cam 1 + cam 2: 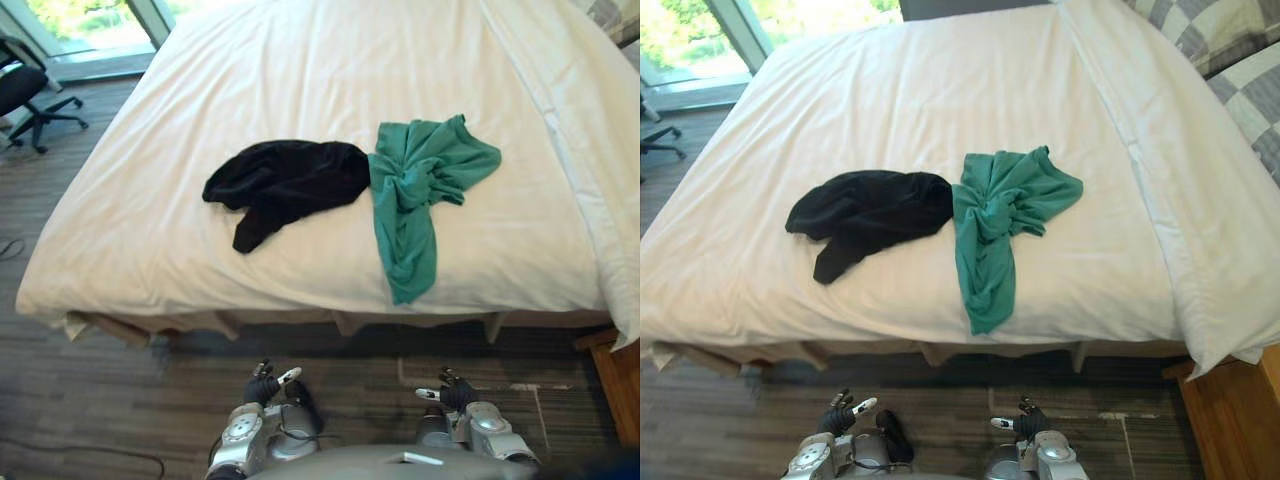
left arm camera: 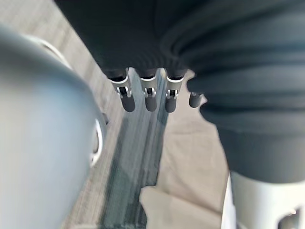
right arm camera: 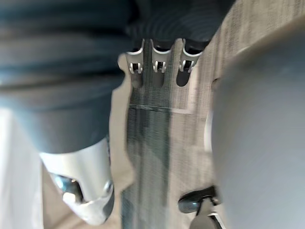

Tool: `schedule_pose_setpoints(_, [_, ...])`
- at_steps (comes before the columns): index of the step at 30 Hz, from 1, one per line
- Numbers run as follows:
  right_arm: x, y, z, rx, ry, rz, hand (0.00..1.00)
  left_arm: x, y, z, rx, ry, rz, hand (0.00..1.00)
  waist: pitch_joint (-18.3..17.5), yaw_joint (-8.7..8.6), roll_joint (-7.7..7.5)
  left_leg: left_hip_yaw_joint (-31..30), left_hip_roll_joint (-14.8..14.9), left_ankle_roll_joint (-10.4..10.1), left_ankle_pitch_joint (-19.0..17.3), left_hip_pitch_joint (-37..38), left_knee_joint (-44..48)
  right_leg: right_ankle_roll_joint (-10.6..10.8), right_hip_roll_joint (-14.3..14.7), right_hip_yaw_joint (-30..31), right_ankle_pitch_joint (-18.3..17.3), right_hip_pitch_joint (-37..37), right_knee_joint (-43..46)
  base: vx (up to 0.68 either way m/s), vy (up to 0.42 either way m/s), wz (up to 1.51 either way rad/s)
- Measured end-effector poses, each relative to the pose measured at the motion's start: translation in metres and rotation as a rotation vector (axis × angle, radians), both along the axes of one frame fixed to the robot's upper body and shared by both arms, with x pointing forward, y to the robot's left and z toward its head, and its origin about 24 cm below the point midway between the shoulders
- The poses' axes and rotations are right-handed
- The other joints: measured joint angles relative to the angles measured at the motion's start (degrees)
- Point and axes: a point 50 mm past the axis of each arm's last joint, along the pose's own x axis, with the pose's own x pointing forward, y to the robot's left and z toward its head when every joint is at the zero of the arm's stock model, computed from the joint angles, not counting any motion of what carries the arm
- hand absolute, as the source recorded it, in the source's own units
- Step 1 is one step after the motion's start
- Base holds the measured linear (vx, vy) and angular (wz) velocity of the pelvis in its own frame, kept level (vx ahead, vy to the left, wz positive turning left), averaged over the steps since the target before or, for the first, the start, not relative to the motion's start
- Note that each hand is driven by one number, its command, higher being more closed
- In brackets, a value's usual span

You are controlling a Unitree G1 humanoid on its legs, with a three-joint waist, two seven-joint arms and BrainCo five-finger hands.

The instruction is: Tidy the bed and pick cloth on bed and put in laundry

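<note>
left hand (image 1: 266,386) and right hand (image 1: 455,392) hung low, fingers loose, empty. black cloth (image 1: 290,178) and green cloth (image 1: 415,185) lay touching on the bed (image 1: 300,70) near its front edge; reaching forward for the green tail seemed easiest.

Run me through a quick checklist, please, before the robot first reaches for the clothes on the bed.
1. Left hand open and empty: ok.
2. Right hand open and empty: ok.
3. Black cloth in plain sight on the white sheet: ok.
4. Green cloth free to lift alone: not ok; it seems to touch the black cloth's edge, so one may drag the other.
5. Hands close to the cloths: not ok; both hang low over the floor in front of the bed.
6. Where the laundry goes: cannot tell.
</note>
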Motion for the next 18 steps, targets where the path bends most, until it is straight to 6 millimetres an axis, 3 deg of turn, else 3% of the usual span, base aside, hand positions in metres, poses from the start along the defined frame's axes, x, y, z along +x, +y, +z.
schedule_pose_setpoints(1, [-0.005,0.008,-0.003,0.020,0.011,-0.012,0.00,-0.004,0.007,-0.001,0.018,0.018,-0.006,0.00,-1.2,-0.48,-1.88,0.1,-2.2,0.5,-1.9,0.0,0.1,-0.3,-2.4,0.1,0.7,0.6,0.4,0.32,0.354,-0.01])
schedule_pose_setpoints(2, [-0.004,0.013,-0.003,0.034,0.006,-0.019,0.00,-0.005,0.009,-0.002,0.034,0.037,-0.026,0.00,-1.9,-0.51,-3.29,0.9,-3.9,0.9,-2.8,1.4,-1.6,-1.9,-3.9,-0.8,3.3,-2.4,6.5,0.33,0.351,-0.01])
schedule_pose_setpoints(3, [-0.002,0.016,-0.002,0.039,-0.012,-0.018,0.00,-0.006,0.008,-0.002,0.040,0.046,-0.053,0.00,-1.3,-0.36,-2.50,1.4,-4.2,1.1,-2.8,3.4,-3.7,-4.0,-3.8,-1.2,4.7,-5.7,12.2,0.31,0.347,-0.17])
schedule_pose_setpoints(5, [0.004,0.015,0.000,0.018,-0.045,-0.011,0.00,-0.011,0.006,-0.005,0.064,0.077,-0.127,0.00,-1.0,-0.67,-1.96,2.0,-4.6,2.3,-2.7,8.6,-7.0,-4.0,-1.9,-5.0,1.6,-8.1,20.1,0.33,0.332,-0.08])
schedule_pose_setpoints(7, [0.006,0.014,0.001,0.013,-0.058,-0.011,0.00,-0.011,0.002,-0.006,0.070,0.085,-0.176,0.00,-0.7,-0.57,-1.26,2.9,-4.6,2.4,-2.9,12.9,-9.5,-5.1,1.8,-8.6,-0.1,-9.3,21.2,0.35,0.212,0.00])
schedule_pose_setpoints(10, [0.011,0.011,0.004,0.028,-0.084,-0.041,0.00,-0.010,-0.003,-0.008,0.059,0.123,-0.208,0.00,-0.1,-0.88,-0.25,2.5,-4.3,2.4,-2.9,15.8,-10.8,-6.6,8.0,-9.8,-0.1,-13.0,15.7,0.27,0.060,0.11])
schedule_pose_setpoints(11, [0.008,0.008,0.003,0.033,-0.087,-0.062,0.00,-0.010,-0.005,-0.008,0.065,0.137,-0.216,0.00,0.0,-0.98,-0.26,1.8,-4.7,2.4,-2.9,16.5,-11.1,-7.5,9.8,-9.4,2.7,-13.4,10.0,0.27,-0.029,0.28])
schedule_pose_setpoints(12, [0.005,0.007,0.003,0.038,-0.089,-0.078,0.00,-0.010,-0.004,-0.008,0.069,0.142,-0.212,0.00,-0.1,-0.96,-0.66,1.4,-5.3,2.2,-3.0,16.9,-11.3,-8.1,10.3,-9.1,6.5,-12.9,6.4,0.29,-0.067,0.28])
schedule_pose_setpoints(13, [0.005,0.004,0.003,0.053,-0.094,-0.126,0.00,-0.009,-0.007,-0.009,0.066,0.154,-0.205,0.00,0.3,-1.05,-0.28,0.9,-5.6,1.3,-3.5,18.1,-11.5,-10.1,10.7,-9.1,9.7,-12.0,4.9,0.28,-0.050,-0.01])
schedule_pose_setpoints(16, [0.006,-0.007,0.004,0.079,-0.104,-0.227,0.00,-0.008,-0.015,-0.011,0.063,0.182,-0.166,0.00,1.4,-1.37,2.52,1.3,-4.5,-0.6,-2.0,18.2,-12.8,-10.6,12.4,-8.9,10.6,-10.7,0.3,0.19,-0.069,-0.13])
schedule_pose_setpoints(18, [0.005,-0.009,0.003,0.088,-0.089,-0.278,0.00,-0.010,-0.015,-0.013,0.058,0.207,-0.124,0.00,1.4,-1.78,2.80,1.3,-4.5,-1.5,-0.7,18.3,-14.2,-10.7,12.9,-9.3,11.3,-9.9,-1.9,0.10,-0.045,0.05])
